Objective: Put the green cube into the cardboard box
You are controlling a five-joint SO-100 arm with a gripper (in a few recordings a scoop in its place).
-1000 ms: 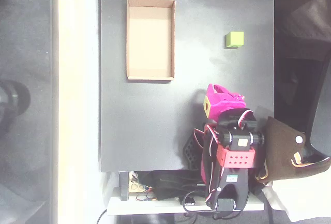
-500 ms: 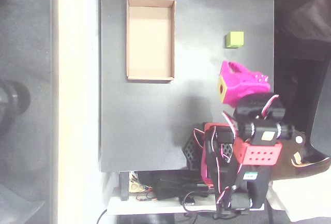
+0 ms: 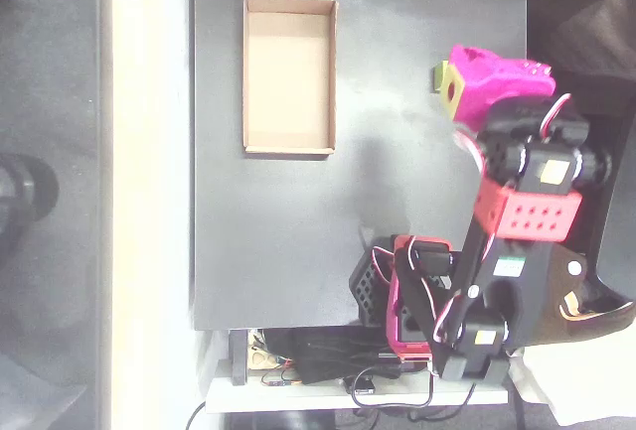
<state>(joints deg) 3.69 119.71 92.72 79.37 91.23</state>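
Note:
In the overhead view the green cube [image 3: 437, 76] lies near the right edge of the black table top, and only a thin sliver of it shows. My magenta gripper [image 3: 475, 65] hangs over the cube and covers most of it. Its yellow-green square with a dark hole faces left. The fingers cannot be made out from above, so I cannot tell how they stand. The cardboard box [image 3: 289, 144] lies at the back left of the table, a shallow tan tray with nothing inside. It is well to the left of the gripper.
The black table top [image 3: 298, 231] is bare between box and arm. The arm's red and black links [image 3: 525, 214] reach up along the right edge from the base [image 3: 417, 301]. A brown leather object [image 3: 576, 291] lies at the right. Cables crowd the near edge.
The arm has swung right and stretched toward the far side. The gripper went from mid-table to above the green cube, which now is mostly covered. Box and cube have not moved.

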